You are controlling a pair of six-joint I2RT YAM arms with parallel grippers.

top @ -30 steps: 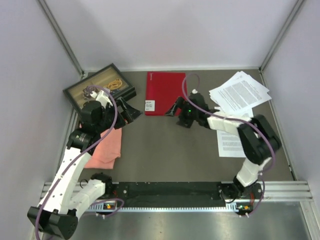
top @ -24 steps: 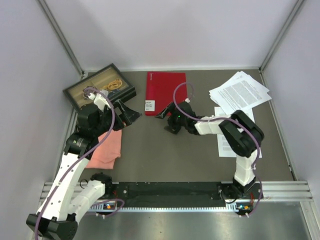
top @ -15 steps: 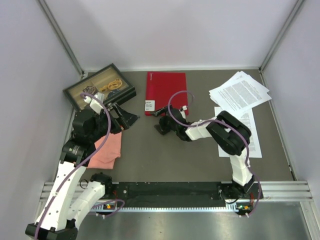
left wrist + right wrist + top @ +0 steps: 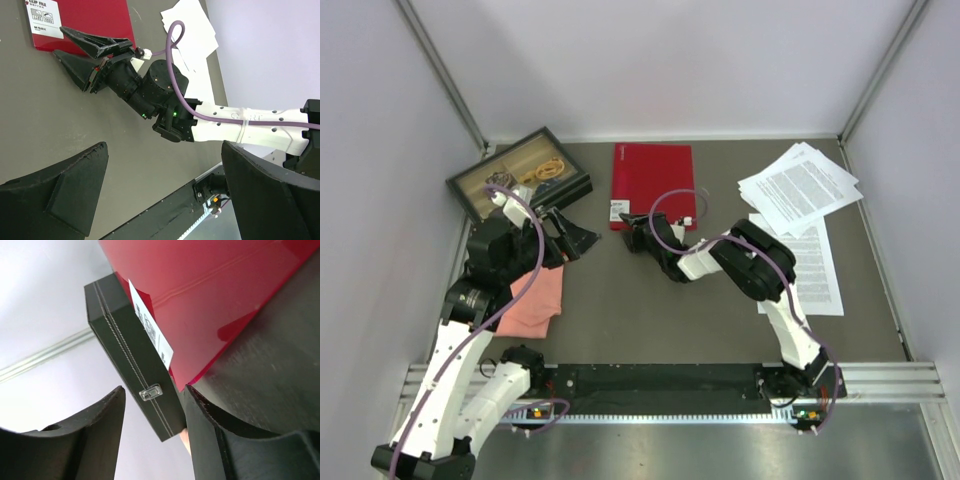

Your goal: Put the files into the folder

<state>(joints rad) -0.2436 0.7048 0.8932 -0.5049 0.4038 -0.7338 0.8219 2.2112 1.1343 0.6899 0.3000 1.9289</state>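
Folder [image 4: 652,185] | closed, flat | right tool [image 4: 630,232] at its near-left corner

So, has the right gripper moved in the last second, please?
Yes: the right gripper went left along the folder's near edge, to its labelled corner.

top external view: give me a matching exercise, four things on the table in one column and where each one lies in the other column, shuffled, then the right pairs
Things
1. folder
2. files
3. pink cloth
4. black case

Places
A. back left corner
B. left side, closest to the arm bases
C. right side, spread from the back towards the front
D. back middle

Pairs: 1-D, 2-C, 3-B, 4-A
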